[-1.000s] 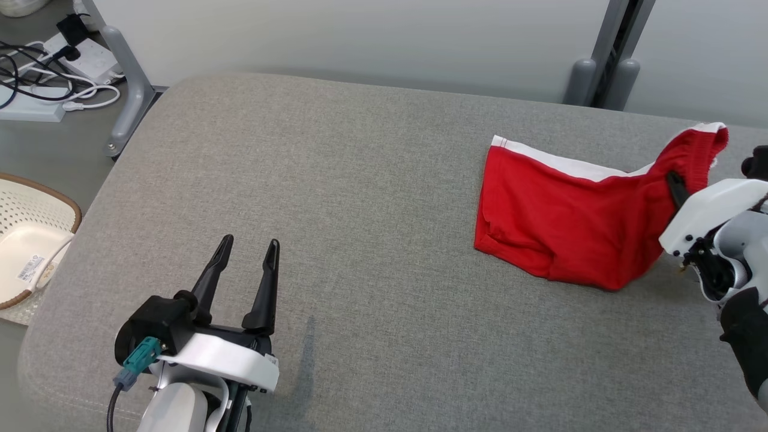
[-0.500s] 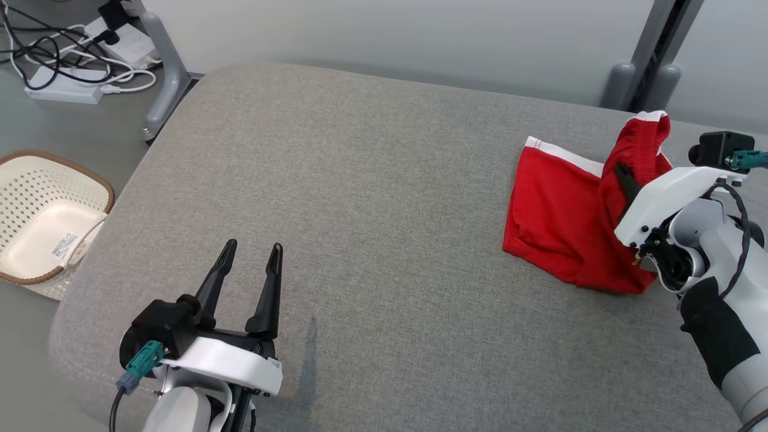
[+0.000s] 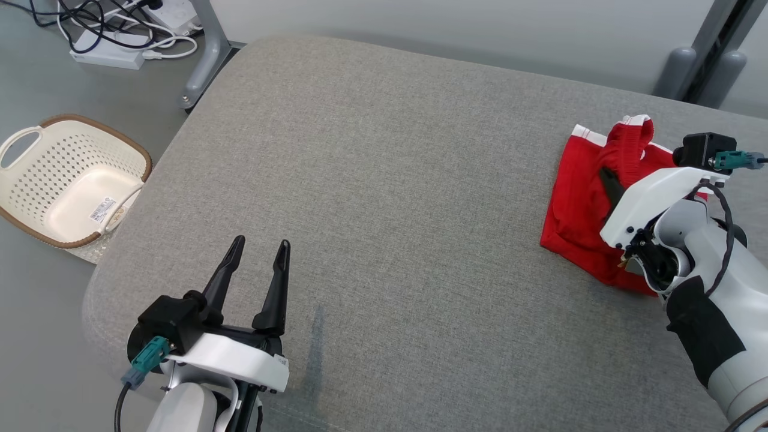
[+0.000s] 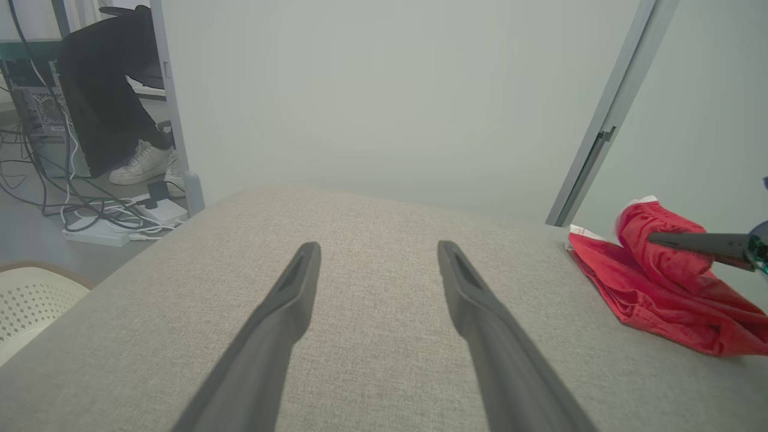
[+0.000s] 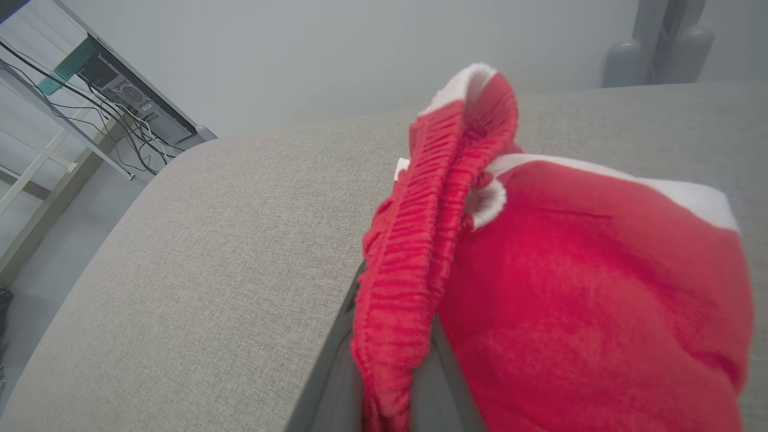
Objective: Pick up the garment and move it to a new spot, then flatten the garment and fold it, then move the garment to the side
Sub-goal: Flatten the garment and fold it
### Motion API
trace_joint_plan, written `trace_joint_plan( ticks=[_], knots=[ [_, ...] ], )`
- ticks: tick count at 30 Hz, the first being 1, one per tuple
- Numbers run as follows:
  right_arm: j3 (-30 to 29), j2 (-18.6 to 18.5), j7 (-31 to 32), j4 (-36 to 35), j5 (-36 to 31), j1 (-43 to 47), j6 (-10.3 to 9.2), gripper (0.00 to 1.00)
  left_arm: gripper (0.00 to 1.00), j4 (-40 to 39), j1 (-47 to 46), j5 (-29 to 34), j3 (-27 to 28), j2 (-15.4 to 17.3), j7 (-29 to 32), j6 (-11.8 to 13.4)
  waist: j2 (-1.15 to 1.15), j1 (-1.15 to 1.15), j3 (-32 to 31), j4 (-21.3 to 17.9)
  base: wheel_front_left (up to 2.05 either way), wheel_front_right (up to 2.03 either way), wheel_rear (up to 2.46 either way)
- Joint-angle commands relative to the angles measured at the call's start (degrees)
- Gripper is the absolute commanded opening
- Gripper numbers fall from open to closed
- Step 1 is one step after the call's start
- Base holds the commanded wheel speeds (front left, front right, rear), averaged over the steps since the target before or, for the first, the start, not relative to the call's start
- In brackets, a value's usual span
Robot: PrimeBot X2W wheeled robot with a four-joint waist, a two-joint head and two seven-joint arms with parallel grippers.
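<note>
The garment [image 3: 579,210] is a pair of red shorts with white trim, lying at the right of the grey cushioned surface [image 3: 384,198]. My right gripper [image 3: 609,180] is shut on the garment's ribbed waistband, which it holds lifted and bunched above the rest of the cloth. In the right wrist view the waistband [image 5: 408,264] drapes over my closed fingers [image 5: 336,366], with the garment [image 5: 594,294] spreading to the right. My left gripper [image 3: 259,259] hovers open over the near left of the surface, holding nothing. The left wrist view has the garment [image 4: 660,294] far right, beyond my left gripper [image 4: 378,255].
A cream laundry basket [image 3: 24,198] with a brown rim sits on the floor to the left. Power strips and cables [image 3: 126,36] lie on the floor at top left by a grey post [image 3: 207,54]. A person's legs [image 4: 114,114] stand beyond the partition.
The head camera has swung, shifting the scene rightward in view. My right gripper has pulled the waistband up and over toward the left, bunching the shorts into a narrower heap. The left gripper drifts slightly.
</note>
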Motion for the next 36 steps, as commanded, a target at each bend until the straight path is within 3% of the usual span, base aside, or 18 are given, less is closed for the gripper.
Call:
trace_joint_plan(
  ticks=[1, 5, 6, 7, 27, 36],
  knots=[
    [0.0, 0.05, 0.06, 0.36, 0.47, -0.34, 0.0, 0.0, 1.0, 0.04, -0.64, -0.46, -0.07, 0.18, -0.04, -0.33, 0.0, 0.0, 0.16, 0.42, 0.0, 0.0, 0.0],
    [0.13, 0.27, -0.01, 1.51, 0.78, -0.33, -0.01, 0.0, 1.0, 0.1, -0.79, -1.0, -0.54, 0.16, -0.04, -0.32, 0.0, 0.0, 0.22, 0.83, 0.0, 0.0, 0.0],
    [-0.07, 0.43, -0.03, 1.78, 1.13, -0.46, 0.0, 0.09, 1.0, 0.12, -0.84, -1.13, -0.58, 0.15, -0.04, -0.19, 0.0, 0.0, 0.25, 0.86, 0.0, 0.0, 0.0],
    [-0.41, 0.62, -0.39, 2.06, 1.42, -0.67, 0.0, 1.0, 1.0, 0.17, -0.87, -1.22, -0.59, 0.16, -0.04, -0.1, 0.0, 0.0, 0.26, 0.85, 0.0, 0.0, 0.0],
    [4.97, 4.78, 0.03, -3.95, 3.56, 0.75, 0.0, 1.0, 1.0, 0.52, -0.64, -1.81, -0.21, 0.17, -0.04, 0.51, 0.0, 0.0, -1.35, -1.62, 0.0, 0.0, 0.0],
    [7.77, 0.15, -5.62, -10.87, 0.82, -0.7, 0.0, 1.0, 1.0, -0.96, -0.23, -2.15, 1.3, 0.17, -0.04, 0.45, 0.0, 0.0, -4.32, -7.08, 0.0, 0.0, 0.0]
  ],
)
